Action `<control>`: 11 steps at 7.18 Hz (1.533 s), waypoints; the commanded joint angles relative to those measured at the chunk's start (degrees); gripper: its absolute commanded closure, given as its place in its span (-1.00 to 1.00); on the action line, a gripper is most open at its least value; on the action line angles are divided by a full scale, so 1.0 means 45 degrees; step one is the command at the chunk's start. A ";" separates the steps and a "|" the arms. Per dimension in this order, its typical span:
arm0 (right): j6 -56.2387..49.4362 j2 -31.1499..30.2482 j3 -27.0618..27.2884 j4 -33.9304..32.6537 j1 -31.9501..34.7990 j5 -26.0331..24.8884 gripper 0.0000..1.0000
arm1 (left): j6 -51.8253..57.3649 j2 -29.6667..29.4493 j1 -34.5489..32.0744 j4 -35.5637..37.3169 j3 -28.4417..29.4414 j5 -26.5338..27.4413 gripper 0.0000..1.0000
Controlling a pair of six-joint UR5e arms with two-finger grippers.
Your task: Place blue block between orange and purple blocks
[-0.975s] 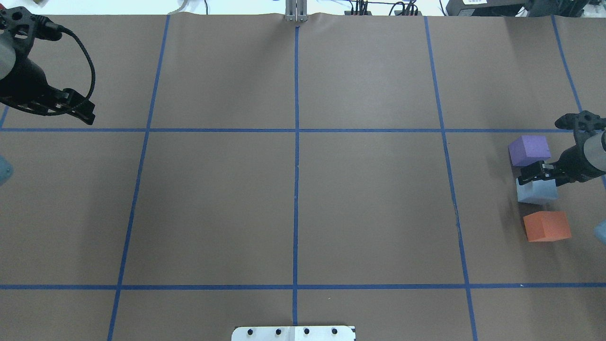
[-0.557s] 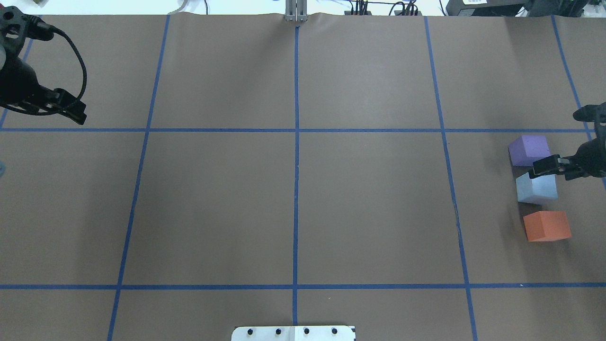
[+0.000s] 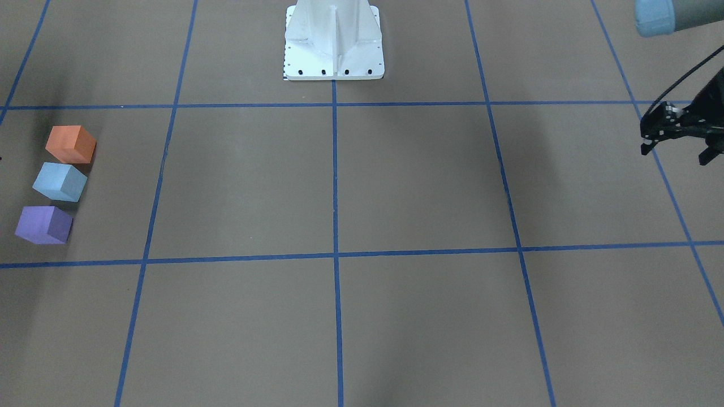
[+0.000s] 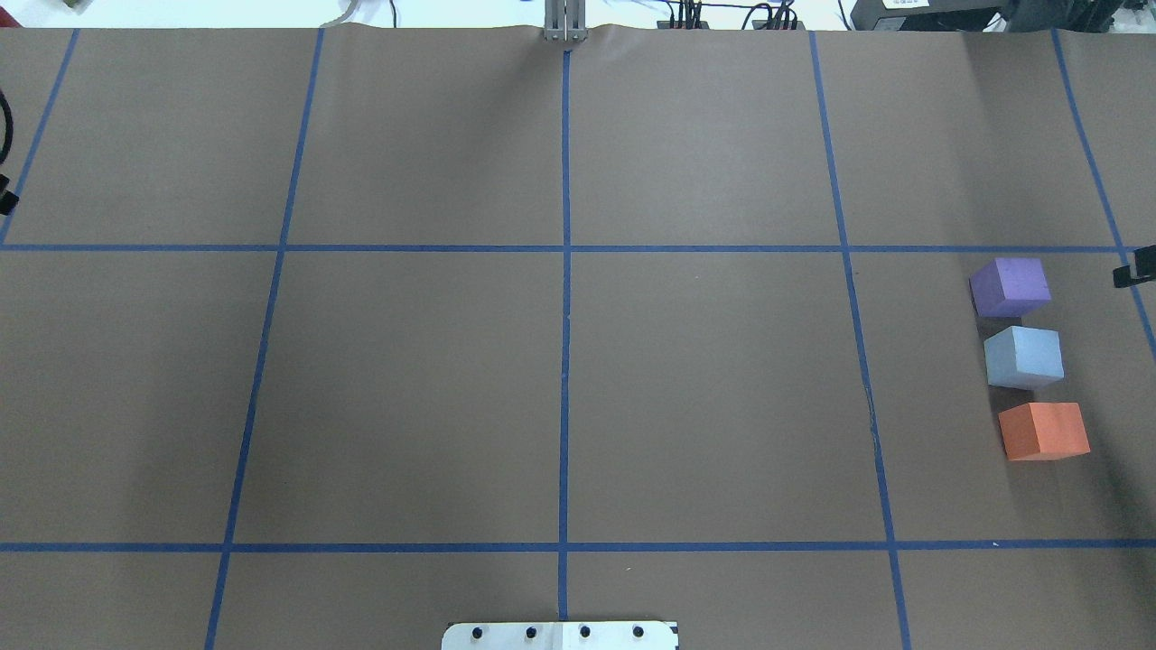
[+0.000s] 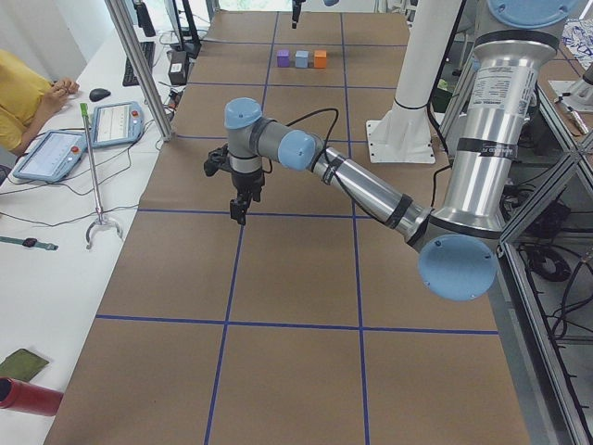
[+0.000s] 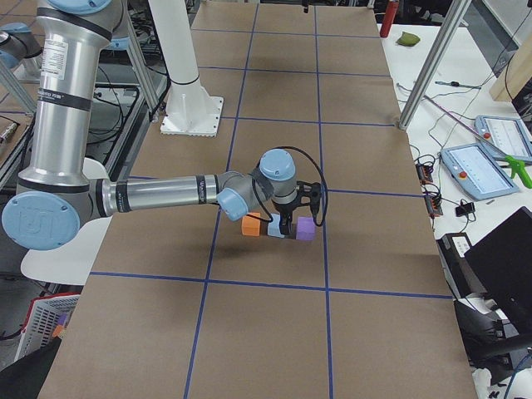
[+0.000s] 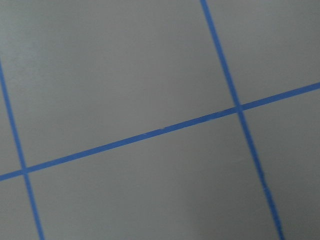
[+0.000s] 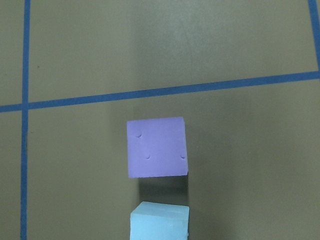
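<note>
The purple block (image 4: 1010, 286), the light blue block (image 4: 1023, 357) and the orange block (image 4: 1043, 431) stand in a row at the table's right side, with blue in the middle and small gaps between them. The front view shows the same row: orange (image 3: 70, 144), blue (image 3: 59, 181), purple (image 3: 43, 224). The right wrist view looks down on purple (image 8: 156, 147) and the top of blue (image 8: 160, 221). Only a tip of my right gripper (image 4: 1133, 271) shows at the overhead's right edge, apart from the blocks; I cannot tell its state. My left gripper (image 3: 674, 154) is open and empty, far away.
The brown table cover carries a grid of blue tape lines (image 4: 564, 248). The robot's white base plate (image 3: 334, 39) stands at the middle of the robot's side. An operator's bench with tablets (image 5: 56, 153) lies beyond the table's edge in the exterior left view.
My right gripper has drawn back from over the blue block toward the overhead view's right edge. My left arm has moved left, almost out of the overhead view. The blocks have not moved.
</note>
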 commanded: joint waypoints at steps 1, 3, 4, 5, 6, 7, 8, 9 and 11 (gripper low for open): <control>-0.4034 0.1002 0.0383 -0.4086 0.2065 0.0283 -1.00 | 0.2831 -0.0112 -0.1996 -0.0098 0.2308 -0.0259 -1.00; -0.8157 0.2411 0.0171 -0.7923 0.3145 -0.0182 -1.00 | 0.3544 -0.0540 -0.2822 -0.0002 0.3992 -0.0627 -1.00; -0.8563 0.2610 0.0188 -0.8267 0.3207 -0.0418 -1.00 | 0.3544 -0.0775 -0.3211 -0.0098 0.5315 -0.2313 -1.00; -0.8567 0.2612 0.0150 -0.8290 0.2976 -0.0420 -1.00 | 0.3544 -0.0816 -0.3641 -0.0118 0.5927 -0.3142 -1.00; -0.8567 0.2651 -0.0102 -0.8290 0.2819 -0.0440 -1.00 | 0.3467 -0.0642 -0.3858 -0.0041 0.5933 -0.3305 -1.00; -0.8509 0.2632 -0.0124 -0.8290 0.2759 -0.0420 -1.00 | 0.3447 -0.0273 -0.3976 -0.0175 0.5914 -0.3326 -1.00; -0.8431 0.2613 -0.0144 -0.8290 0.2739 -0.0401 -1.00 | 0.3234 -0.0250 -0.4016 -0.0215 0.5605 -0.3210 -1.00; -0.8391 0.2612 -0.0182 -0.8309 0.2565 -0.0362 -1.00 | 0.3135 -0.0134 -0.4016 -0.0235 0.5331 -0.3170 -1.00; -0.8391 0.2883 -0.1134 -0.8290 0.2466 -0.0187 -1.00 | 0.3134 -0.0113 -0.3997 -0.0255 0.5269 -0.3150 -1.00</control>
